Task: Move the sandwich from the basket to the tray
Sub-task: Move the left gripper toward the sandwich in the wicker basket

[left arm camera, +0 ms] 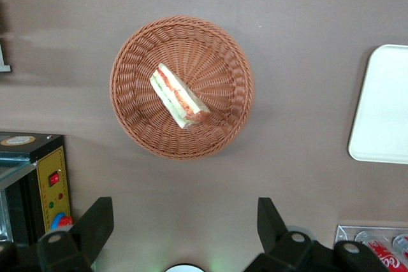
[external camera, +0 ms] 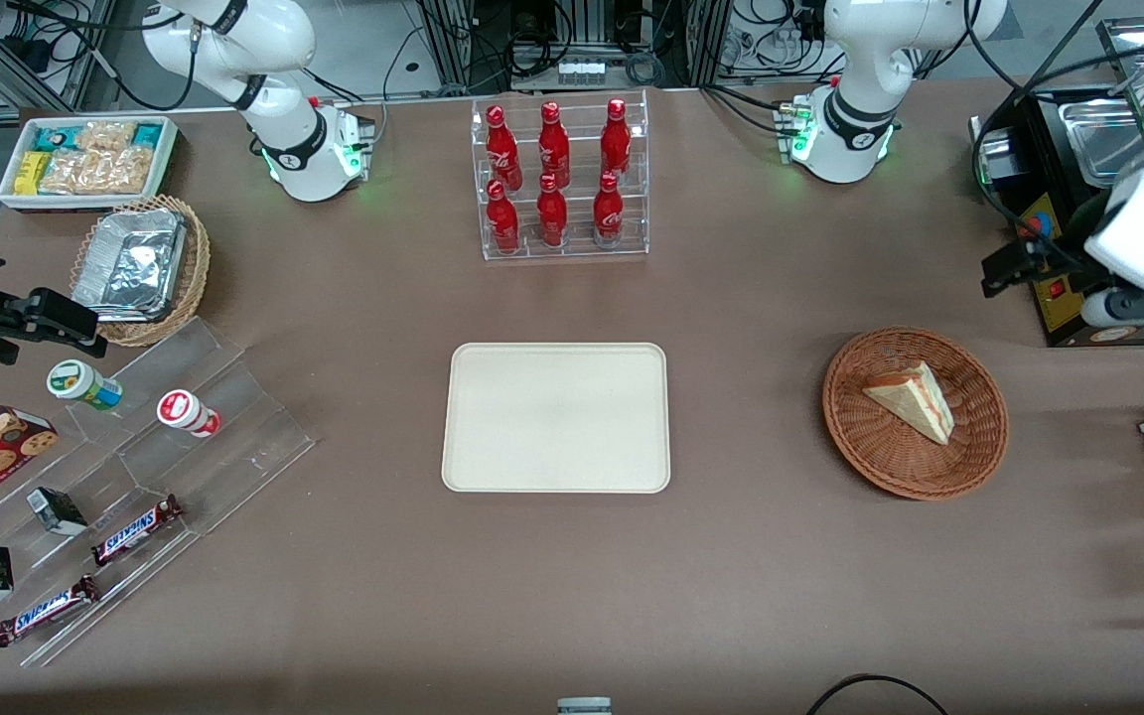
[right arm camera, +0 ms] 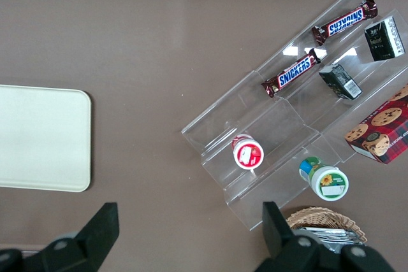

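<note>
**Sandwich at rest in the wicker basket, pincer raised and released**

While the sandwich (external camera: 915, 400) lay in the basket (external camera: 915, 412), the left arm's pincer (left arm camera: 185, 230) hung above the bench (external camera: 731, 576), its two dark fingers (left arm camera: 92, 224) spread wide and holding nothing. The sandwich was a triangular wedge of pale bread; the left wrist view showed its cut edge with red, orange and green layers, which the front view rendered only as a thin coloured stripe. The basket was round, shallow and reddish-brown, its woven ribs radiating from the centre. The tray (external camera: 557, 417) was a flat cream rectangle with rounded corners and a low rim, bare, lying well apart from the basket toward the parked arm's end. The front view showed the whole tray; each wrist view cut it off at the frame edge. The pincer itself could be made out in the front view, where its dark fingers and the arm's white housing appeared above a black appliance (external camera: 1059, 298), itself partly cropped.
</note>
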You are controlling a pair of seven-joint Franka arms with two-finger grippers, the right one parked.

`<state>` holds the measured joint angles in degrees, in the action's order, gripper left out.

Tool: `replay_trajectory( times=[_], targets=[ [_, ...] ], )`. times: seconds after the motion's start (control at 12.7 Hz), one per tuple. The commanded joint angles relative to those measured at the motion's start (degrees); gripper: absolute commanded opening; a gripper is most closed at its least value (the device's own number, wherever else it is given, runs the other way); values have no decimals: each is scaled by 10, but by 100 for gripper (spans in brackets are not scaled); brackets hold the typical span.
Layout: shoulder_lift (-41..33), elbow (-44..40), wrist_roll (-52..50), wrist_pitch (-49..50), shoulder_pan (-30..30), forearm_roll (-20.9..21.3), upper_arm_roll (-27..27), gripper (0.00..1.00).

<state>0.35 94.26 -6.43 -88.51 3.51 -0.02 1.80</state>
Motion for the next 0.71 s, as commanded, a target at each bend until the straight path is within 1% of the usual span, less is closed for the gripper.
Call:
replay_trajectory(
  times=[0.0,0.16,0.24,0.39,0.63],
  targets=[
    [40,-3,-64,-21,-11,-7,4,100],
    [68,10,-112,-50,-16,-5,7,100],
    [70,33,-119,-81,-22,-5,9,100],
    [80,83,-183,-156,-23,-7,12,100],
    [101,127,-254,-217,-22,-14,11,100]
  ],
)
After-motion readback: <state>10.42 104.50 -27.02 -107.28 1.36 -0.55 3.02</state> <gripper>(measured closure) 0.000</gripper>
